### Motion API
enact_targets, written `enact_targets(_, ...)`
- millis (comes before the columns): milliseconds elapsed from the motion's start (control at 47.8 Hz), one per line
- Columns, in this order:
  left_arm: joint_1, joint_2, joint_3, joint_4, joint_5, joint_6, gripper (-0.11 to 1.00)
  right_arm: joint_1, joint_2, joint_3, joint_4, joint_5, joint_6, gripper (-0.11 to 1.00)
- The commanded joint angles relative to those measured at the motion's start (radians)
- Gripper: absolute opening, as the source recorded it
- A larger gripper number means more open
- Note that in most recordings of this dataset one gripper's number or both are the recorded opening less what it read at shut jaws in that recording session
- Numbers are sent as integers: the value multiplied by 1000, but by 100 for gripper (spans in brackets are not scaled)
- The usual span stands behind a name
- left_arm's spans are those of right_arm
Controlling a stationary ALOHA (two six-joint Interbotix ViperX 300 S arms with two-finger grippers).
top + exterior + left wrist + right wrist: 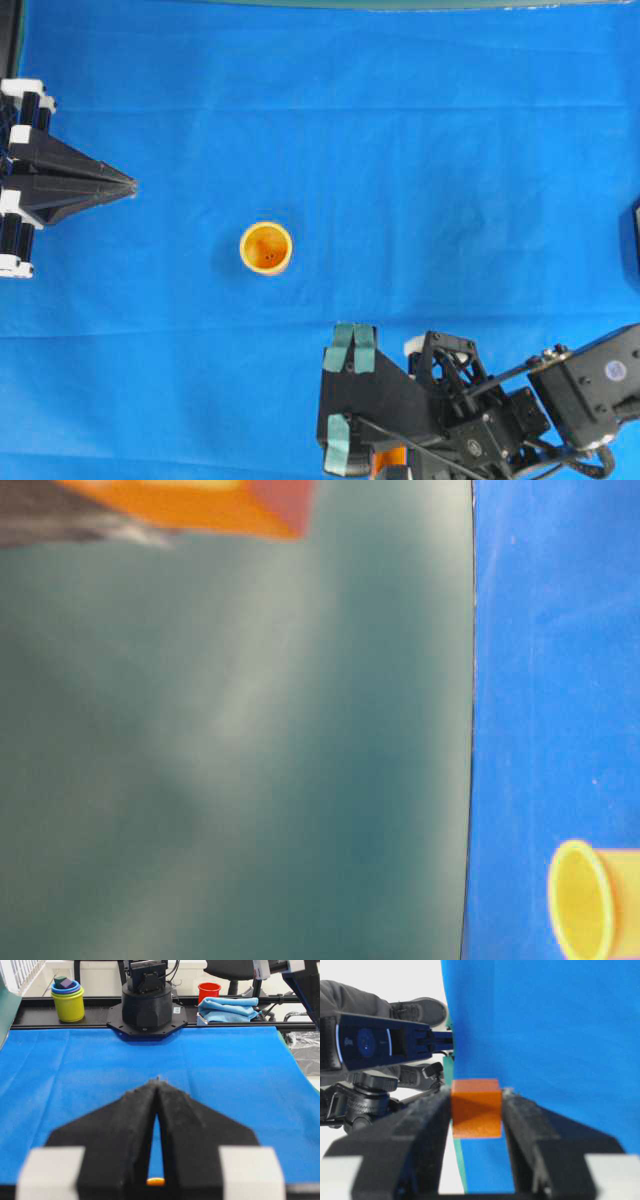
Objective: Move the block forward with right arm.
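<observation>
The block [476, 1108], a small orange cube, sits squeezed between the two dark fingers of my right gripper [476, 1105], at the cloth's edge. From overhead only a sliver of the block [390, 458] shows under the right gripper [385, 462], low at the bottom edge, with its teal pads [350, 347] on top. The table-level view catches the block [200, 505] blurred at the top left. My left gripper [130, 187] rests at the far left, its wedge tips [158, 1081] pressed together with nothing in them.
A yellow-orange cup [266, 247] stands upright mid-cloth, also the cup [590, 900] in the table-level view. Behind the arm base [146, 1005] are stacked cups [67, 997], a red cup [209, 991] and a folded blue cloth [227, 1009]. A camera on a tripod [370, 1095] stands off the table edge.
</observation>
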Motion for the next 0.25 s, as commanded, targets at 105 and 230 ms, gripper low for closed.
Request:
enact_targets(105,-9,9,-34,2,-6,3,1,2,-35,-11,12,-14,3,41)
enact_targets(230,-9,9,-34,2,-6,3,1,2,-35,-11,14,-11,2,41)
